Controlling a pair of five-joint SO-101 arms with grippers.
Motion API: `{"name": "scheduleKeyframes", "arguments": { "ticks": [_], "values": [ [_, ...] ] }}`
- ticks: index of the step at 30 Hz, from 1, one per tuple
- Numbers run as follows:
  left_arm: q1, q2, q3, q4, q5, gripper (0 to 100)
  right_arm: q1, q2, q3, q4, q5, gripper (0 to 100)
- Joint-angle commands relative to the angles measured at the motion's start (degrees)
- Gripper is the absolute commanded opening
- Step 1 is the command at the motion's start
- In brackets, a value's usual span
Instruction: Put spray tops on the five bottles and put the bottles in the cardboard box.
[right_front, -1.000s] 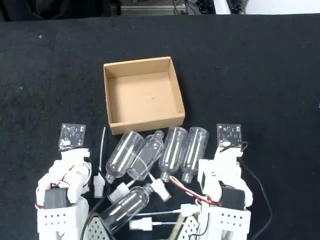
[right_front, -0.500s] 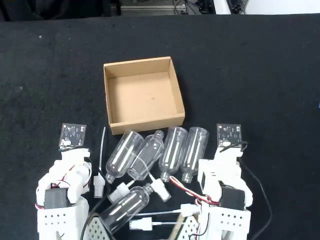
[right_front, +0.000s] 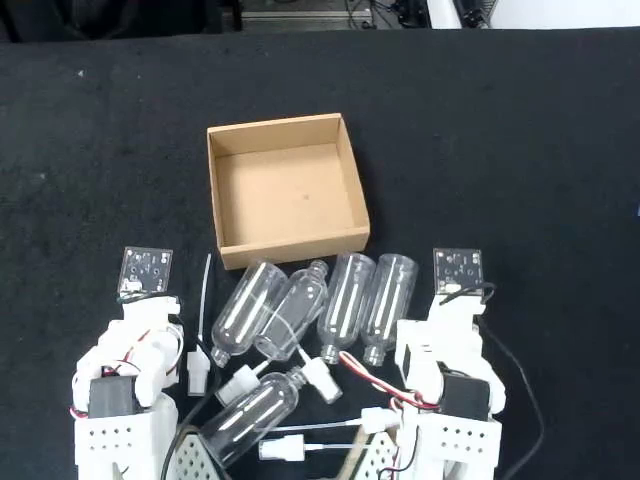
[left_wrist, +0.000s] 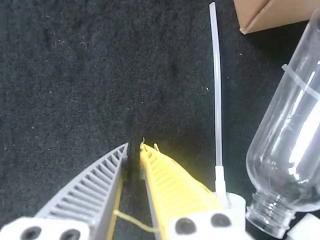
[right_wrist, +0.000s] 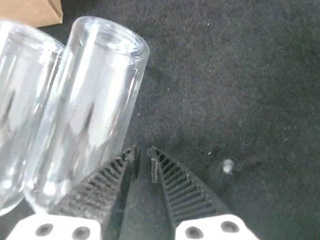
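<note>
We note the left hand (left_wrist: 134, 148) and the right hand (right_wrist: 142, 150) each shut and empty; the bottles (right_front: 350, 295) lie crowded just beside the box (right_front: 290, 247), so a grasp may roll neighbours.

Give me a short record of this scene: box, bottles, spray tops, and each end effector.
cardboard box: open, empty, beyond the bottles
bottles: five, lying on the table, none in the box
spray tops: several loose on the table by the bottles
left end effector: shut, holding nothing
right end effector: shut, holding nothing
</note>
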Motion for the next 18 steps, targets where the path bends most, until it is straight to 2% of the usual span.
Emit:
{"name": "scheduleKeyframes", "arguments": {
  "ticks": [1,8,11,18],
  "values": [
    [0.0,-0.6,1.3,0.8,-0.5,3,-0.6,-5.4,-0.3,0.7,0.4,1.1],
    [-0.2,-0.6,1.3,0.3,-0.7,3,-0.6,-5.4,-0.3,0.7,0.4,1.1],
    [-3.9,-0.7,0.8,-1.5,-0.7,3,-0.5,-5.4,-0.3,0.7,0.4,1.1],
    [-24.5,-0.7,-0.4,-24.7,-2.9,3,-0.5,-5.4,-0.3,0.7,0.4,1.1]
  ]
}}
